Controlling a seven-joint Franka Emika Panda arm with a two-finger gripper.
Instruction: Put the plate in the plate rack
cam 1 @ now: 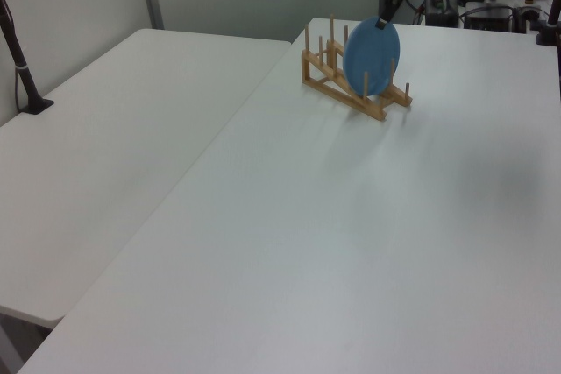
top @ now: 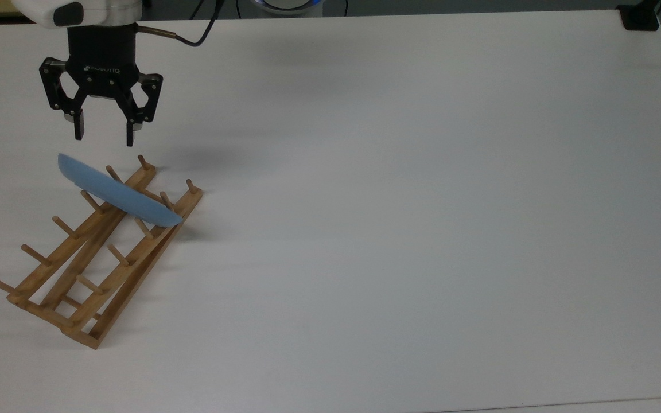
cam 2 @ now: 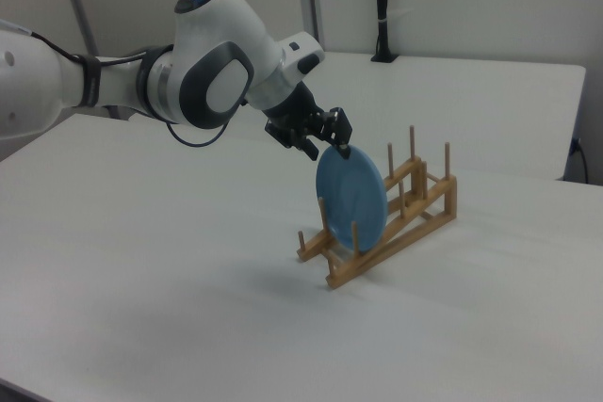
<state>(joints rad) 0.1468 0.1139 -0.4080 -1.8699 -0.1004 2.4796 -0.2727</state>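
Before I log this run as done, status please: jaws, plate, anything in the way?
Gripper open, above the plate. Plate stands on edge in the plate rack, between pegs near one end. Nothing in the way.
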